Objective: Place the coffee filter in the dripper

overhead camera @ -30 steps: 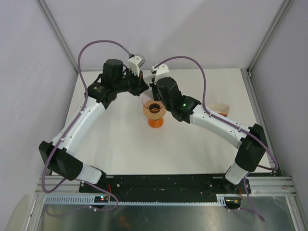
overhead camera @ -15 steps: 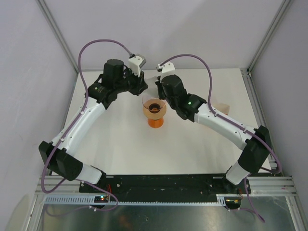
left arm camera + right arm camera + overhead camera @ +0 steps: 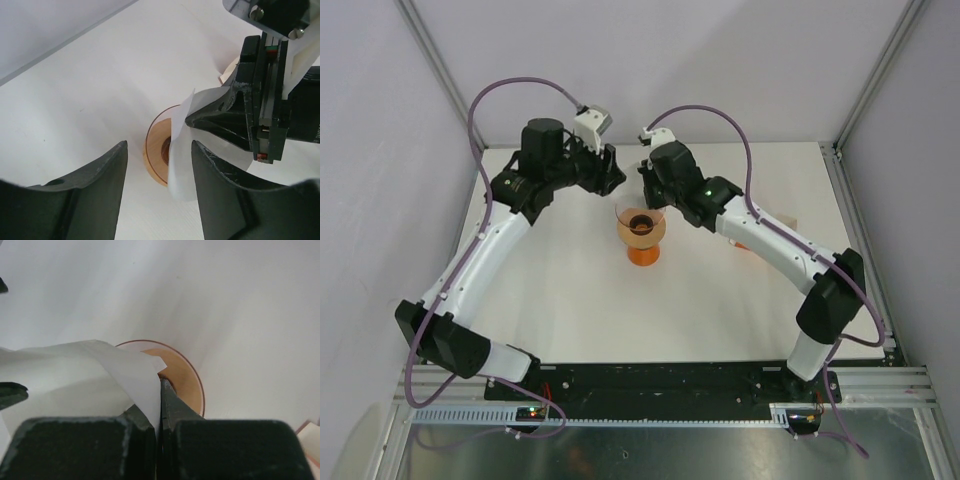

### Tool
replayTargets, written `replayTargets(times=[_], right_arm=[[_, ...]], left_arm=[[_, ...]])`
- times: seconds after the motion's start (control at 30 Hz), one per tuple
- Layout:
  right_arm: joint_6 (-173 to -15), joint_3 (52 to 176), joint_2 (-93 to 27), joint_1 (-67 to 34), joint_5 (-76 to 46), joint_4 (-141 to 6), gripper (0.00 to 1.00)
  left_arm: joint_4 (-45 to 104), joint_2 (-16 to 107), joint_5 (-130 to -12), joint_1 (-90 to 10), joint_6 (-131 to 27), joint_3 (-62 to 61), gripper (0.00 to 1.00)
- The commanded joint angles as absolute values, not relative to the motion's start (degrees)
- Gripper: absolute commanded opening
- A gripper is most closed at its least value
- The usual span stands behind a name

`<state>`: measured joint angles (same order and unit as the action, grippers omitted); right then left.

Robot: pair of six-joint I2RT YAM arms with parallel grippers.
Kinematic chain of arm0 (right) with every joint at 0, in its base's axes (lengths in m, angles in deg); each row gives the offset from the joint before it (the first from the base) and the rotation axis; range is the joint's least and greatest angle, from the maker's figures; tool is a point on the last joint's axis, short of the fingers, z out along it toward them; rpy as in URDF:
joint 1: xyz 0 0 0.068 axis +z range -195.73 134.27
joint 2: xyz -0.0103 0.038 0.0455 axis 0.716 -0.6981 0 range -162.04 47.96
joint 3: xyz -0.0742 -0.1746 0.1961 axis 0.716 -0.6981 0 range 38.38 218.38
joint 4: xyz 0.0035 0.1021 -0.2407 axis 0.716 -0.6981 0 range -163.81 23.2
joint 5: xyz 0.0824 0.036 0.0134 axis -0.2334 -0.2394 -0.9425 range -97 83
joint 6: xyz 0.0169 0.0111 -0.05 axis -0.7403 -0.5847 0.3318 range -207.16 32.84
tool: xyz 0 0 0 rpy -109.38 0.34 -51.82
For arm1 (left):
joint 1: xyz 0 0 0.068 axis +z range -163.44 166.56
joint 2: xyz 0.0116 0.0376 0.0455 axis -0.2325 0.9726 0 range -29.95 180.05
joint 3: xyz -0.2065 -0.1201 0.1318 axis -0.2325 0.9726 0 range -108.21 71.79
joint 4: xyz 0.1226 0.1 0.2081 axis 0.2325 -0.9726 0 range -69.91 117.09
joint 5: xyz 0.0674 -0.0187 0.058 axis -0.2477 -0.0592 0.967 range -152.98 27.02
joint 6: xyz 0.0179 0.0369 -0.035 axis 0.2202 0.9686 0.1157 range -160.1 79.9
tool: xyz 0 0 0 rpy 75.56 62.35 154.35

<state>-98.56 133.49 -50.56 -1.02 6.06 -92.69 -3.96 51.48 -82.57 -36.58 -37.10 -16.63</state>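
The coffee filter (image 3: 95, 372), a thin white sheet of paper, is pinched at one edge between the fingers of my right gripper (image 3: 161, 387), which is shut on it. It hangs just above the dripper (image 3: 641, 225), a clear pinkish cone standing on a small orange cup (image 3: 642, 256) at mid-table. In the left wrist view the filter (image 3: 181, 155) droops in front of the dripper's rim (image 3: 149, 150), below my right gripper (image 3: 192, 120). My left gripper (image 3: 159, 150) is open; its fingers stand on either side of the paper without gripping it.
A flat orange packet (image 3: 747, 243) lies on the table to the right, partly under my right arm. Both wrists crowd close together over the dripper. White walls and metal frame posts (image 3: 835, 150) enclose the table.
My left gripper has opened, let go of the filter and drawn back slightly to the left. My right gripper has lowered slightly, still holding the filter over the dripper.
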Motion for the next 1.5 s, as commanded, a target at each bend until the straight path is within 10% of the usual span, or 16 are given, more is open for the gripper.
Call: replayTargets(times=[0.0, 0.43, 0.8, 1.47], right_arm=[[-101.7, 139.1, -52.2, -1.9, -2.5, -99.3, 0.00], [-102.5, 142.2, -55.8, -2.2, -7.8, -107.5, 0.01], [-101.2, 143.2, -56.5, -2.5, -7.0, -106.5, 0.35], [-93.7, 150.1, -53.9, -2.5, 2.7, -107.7, 0.57]], left_arm=[[-4.1, 48.7, -84.0, -35.1, -36.7, -18.5, 0.59], [-4.3, 49.1, -86.2, -34.9, -36.3, -13.5, 0.57], [-4.1, 51.5, -85.6, -34.9, -35.3, -13.0, 0.55], [-4.2, 53.1, -86.9, -33.7, -35.0, -15.5, 0.59]])
